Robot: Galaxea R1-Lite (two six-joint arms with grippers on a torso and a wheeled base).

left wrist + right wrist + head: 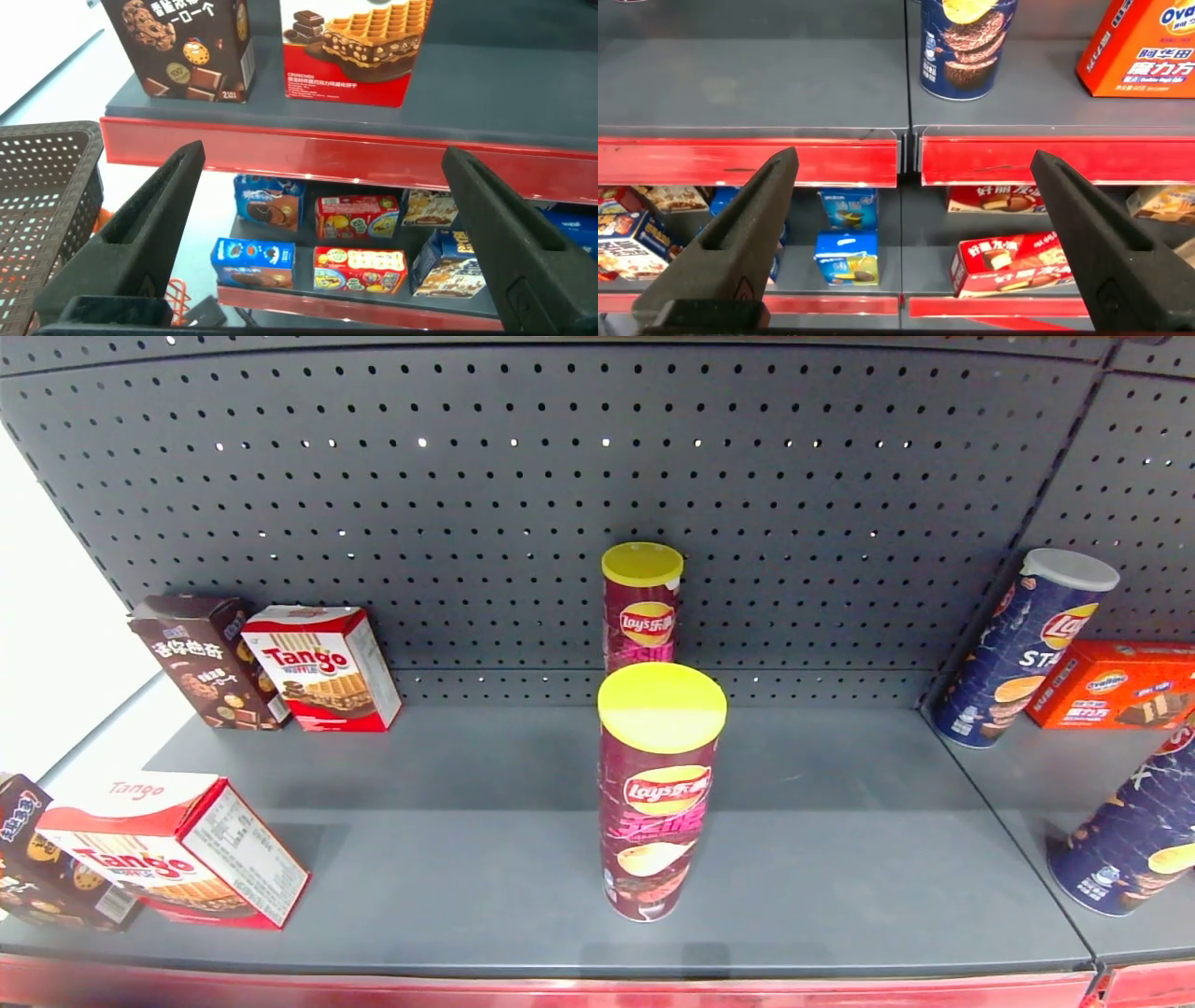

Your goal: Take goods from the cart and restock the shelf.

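Note:
Two maroon chip cans with yellow lids stand upright on the grey shelf (840, 859), one near the front (656, 793) and one behind it by the back panel (640, 605). My left gripper (322, 243) is open and holds nothing; it faces the shelf's red front edge (355, 145), with a black cart basket (42, 215) beside it. My right gripper (915, 243) is open too, pointed at the red edge (831, 159) below a dark blue can (964, 47).
Wafer boxes (327, 665) and brown cookie boxes (207, 660) stand on the shelf's left side, another wafer box (177, 849) at the front left. Dark blue cans (1022, 646) and an orange box (1116, 683) fill the right bay. Lower shelves hold small boxes (360, 269).

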